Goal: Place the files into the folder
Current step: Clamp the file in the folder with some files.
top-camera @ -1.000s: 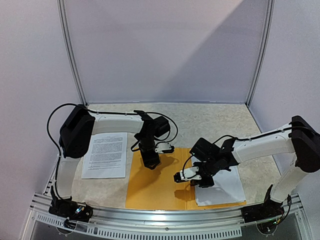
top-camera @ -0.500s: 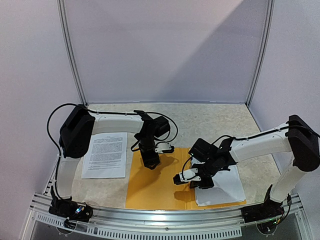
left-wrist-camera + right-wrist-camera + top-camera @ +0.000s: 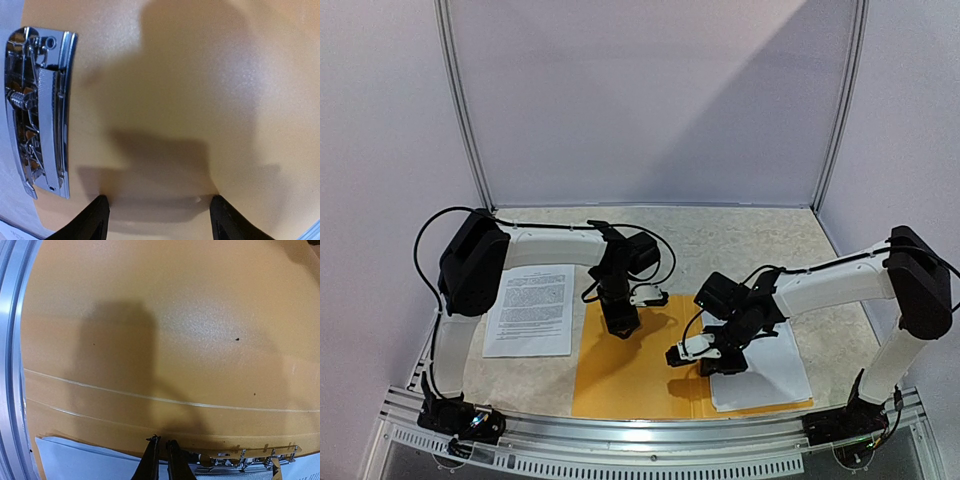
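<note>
Partly done. Folder [image 3: 630, 385] open at six o'clock, some files [image 3: 770, 378] on its three-o'clock half; one printed sheet [image 3: 530, 310] outside at nine o'clock, yet to go in. Left gripper [image 3: 623, 328] spread wide, empty, over the nine-o'clock flap. Right gripper [image 3: 674, 357] clenched near the metal clip [image 3: 250, 462], empty-looking.

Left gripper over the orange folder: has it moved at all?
No. The left gripper stays at the folder's far edge, same spot beside the printed sheet.
</note>
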You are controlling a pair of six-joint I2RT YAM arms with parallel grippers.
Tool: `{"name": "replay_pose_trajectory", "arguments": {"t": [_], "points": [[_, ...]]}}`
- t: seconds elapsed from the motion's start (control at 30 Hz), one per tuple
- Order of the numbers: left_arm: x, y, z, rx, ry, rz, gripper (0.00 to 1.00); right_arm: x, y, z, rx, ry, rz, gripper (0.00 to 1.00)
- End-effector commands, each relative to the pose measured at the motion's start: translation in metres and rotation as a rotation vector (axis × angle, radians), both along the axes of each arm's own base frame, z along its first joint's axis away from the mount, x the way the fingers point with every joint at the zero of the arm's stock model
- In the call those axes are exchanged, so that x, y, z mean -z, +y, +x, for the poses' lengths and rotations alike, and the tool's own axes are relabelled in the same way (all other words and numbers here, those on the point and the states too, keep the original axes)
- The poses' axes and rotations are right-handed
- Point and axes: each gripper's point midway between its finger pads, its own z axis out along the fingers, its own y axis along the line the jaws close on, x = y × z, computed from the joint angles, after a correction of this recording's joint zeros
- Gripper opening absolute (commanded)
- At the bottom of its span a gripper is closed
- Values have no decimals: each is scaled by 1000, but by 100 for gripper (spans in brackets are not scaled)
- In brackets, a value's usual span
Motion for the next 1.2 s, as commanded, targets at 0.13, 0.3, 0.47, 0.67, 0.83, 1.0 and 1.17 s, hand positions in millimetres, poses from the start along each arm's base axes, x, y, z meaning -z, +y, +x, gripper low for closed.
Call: {"name": "replay_pose_trajectory", "arguments": {"t": [0.13, 0.3, 0.47, 0.67, 0.83, 1.0, 1.17], "points": [[78, 53, -31, -28, 185, 191, 72, -3, -36, 16, 75, -38, -197, 10], [78, 53, -32, -27, 189, 189, 72, -39, -6, 19, 66, -63, -65, 11], [78, 52, -34, -29, 202, 185, 72, -73, 11, 14, 46, -53, 43, 13], [79, 53, -38, -31, 222, 189, 72, -111, 25, 10, 49, -50, 161, 14], [75, 52, -39, -28, 240, 186, 72, -154, 42, 35, 186, -145, 310, 14], [57, 42, -31, -16, 239, 151, 72, -202, 30, 94, 611, -234, 484, 18], [32, 26, -17, 2, 223, 111, 72, -217, -23, 134, 1052, -240, 531, 17]]}}
